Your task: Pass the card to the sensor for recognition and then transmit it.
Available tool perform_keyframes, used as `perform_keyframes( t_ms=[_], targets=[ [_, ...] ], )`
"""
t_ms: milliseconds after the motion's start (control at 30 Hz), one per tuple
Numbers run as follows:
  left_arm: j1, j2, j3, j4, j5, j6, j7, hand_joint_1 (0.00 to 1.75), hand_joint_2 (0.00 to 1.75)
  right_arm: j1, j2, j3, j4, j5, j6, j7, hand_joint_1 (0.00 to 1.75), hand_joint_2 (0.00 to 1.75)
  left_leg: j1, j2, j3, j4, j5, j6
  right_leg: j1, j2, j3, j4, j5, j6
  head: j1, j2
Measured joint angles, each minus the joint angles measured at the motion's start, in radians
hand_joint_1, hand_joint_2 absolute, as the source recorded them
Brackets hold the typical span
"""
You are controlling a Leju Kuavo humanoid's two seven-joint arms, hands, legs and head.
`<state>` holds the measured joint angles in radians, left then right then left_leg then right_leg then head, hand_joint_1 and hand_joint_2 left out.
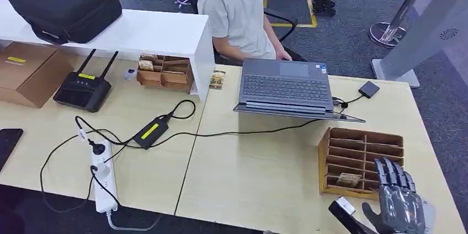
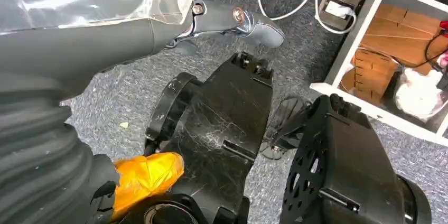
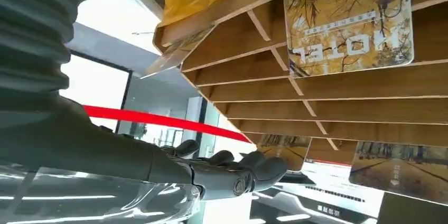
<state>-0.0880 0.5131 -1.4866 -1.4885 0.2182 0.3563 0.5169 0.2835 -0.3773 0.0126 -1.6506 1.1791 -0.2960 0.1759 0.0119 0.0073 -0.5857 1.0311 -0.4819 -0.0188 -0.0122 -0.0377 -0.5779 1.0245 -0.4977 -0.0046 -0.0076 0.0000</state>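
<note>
- Black case (image 1: 65, 5): upper left of the head view, on a white shelf (image 1: 149, 32).
- Router (image 1: 83, 90) and power strip (image 1: 102, 181): left half of the worktop (image 1: 248, 173).
- Laptop (image 1: 284, 88): centre, open, with a person (image 1: 237, 10) seated behind it.
- Card rack (image 1: 361, 159): lower right, wooden, slotted.
- Card (image 1: 349, 179): in a lower slot of the rack, just beside the right robot hand; the right wrist view shows its "HOTEL" print (image 3: 348, 20).
- Right robot hand (image 1: 398, 198): lower right corner, at the rack's near edge, fingers (image 3: 232, 163) extended and apart, holding nothing.
- Left robot hand (image 2: 232, 20): left wrist view, above grey carpet, fingers extended, holding nothing.
</note>
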Motion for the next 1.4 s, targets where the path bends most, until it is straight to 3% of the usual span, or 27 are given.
perform_keyframes(
  t_ms=[467,767,1067,1400],
  targets=[
    [0.000,-0.003,0.000,0.000,0.004,0.000,0.001,0.00,1.75,-0.003,0.000,-0.006,0.008,0.005,-0.002,0.001,0.00,1.75,0.000,0.000,0.000,0.000,0.000,0.000,0.000,0.000,0.000,0.000,0.000,0.000,0.000,0.000],
    [-0.003,-0.018,0.000,0.013,0.015,-0.003,-0.002,0.00,1.75,-0.018,0.004,-0.062,0.062,0.042,-0.021,0.013,0.00,1.75,0.000,0.000,0.000,0.000,0.000,0.000,0.000,0.000,0.000,0.000,0.000,0.000,0.000,0.000],
    [-0.004,-0.027,0.000,0.026,0.020,-0.004,-0.009,0.00,1.75,-0.027,0.022,-0.140,0.125,0.058,-0.021,-0.022,0.00,1.75,0.000,0.000,0.000,0.000,0.000,0.000,0.000,0.000,0.000,0.000,0.000,0.000,0.000,0.000],
    [-0.005,-0.028,0.000,0.027,0.020,-0.004,-0.009,0.00,1.75,-0.033,0.038,-0.164,0.149,0.058,-0.021,-0.026,0.00,1.75,0.000,0.000,0.000,0.000,0.000,0.000,0.000,0.000,0.000,0.000,0.000,0.000,0.000,0.000]
  ],
)
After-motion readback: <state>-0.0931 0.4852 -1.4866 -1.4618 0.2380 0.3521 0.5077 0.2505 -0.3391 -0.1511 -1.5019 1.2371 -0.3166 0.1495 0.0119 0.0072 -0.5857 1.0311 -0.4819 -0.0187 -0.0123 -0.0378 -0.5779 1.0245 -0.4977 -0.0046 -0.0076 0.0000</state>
